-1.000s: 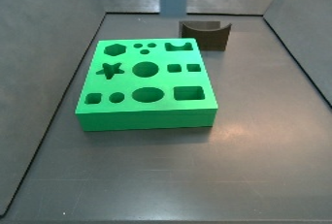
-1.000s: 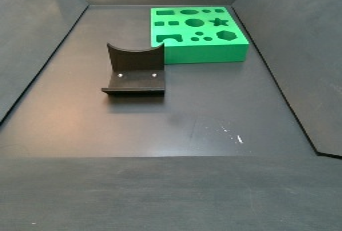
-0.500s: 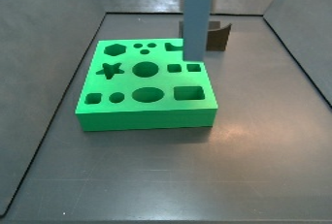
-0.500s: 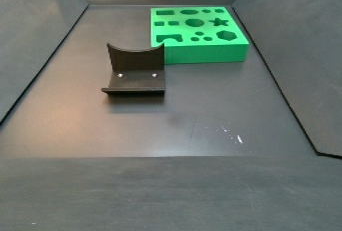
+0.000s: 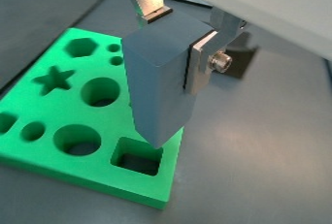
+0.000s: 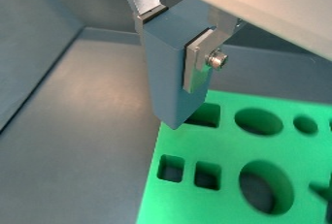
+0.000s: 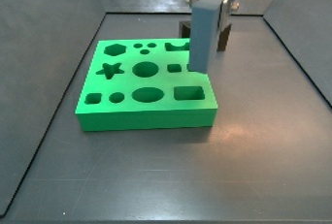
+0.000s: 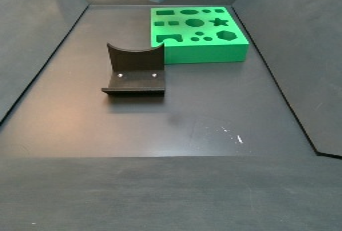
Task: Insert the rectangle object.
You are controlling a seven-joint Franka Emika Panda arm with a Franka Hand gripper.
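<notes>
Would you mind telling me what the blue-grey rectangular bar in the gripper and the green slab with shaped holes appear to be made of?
The blue-grey rectangular bar, clamped upright in the gripper above the slab, looks like matte plastic, perhaps printed: uniform colour, sharp edges, no shine. The green slab with shaped holes seems moulded or printed plastic too, possibly dense foam: saturated even green, clean-cut holes, faint sheen. The fingers look like metal: silver plates with a screw.

Claw [image 5: 173, 36] built of flat silver finger plates [image 5: 204, 57], a round metal screw head on one, beneath a pale housing; located above green slab.
</notes>
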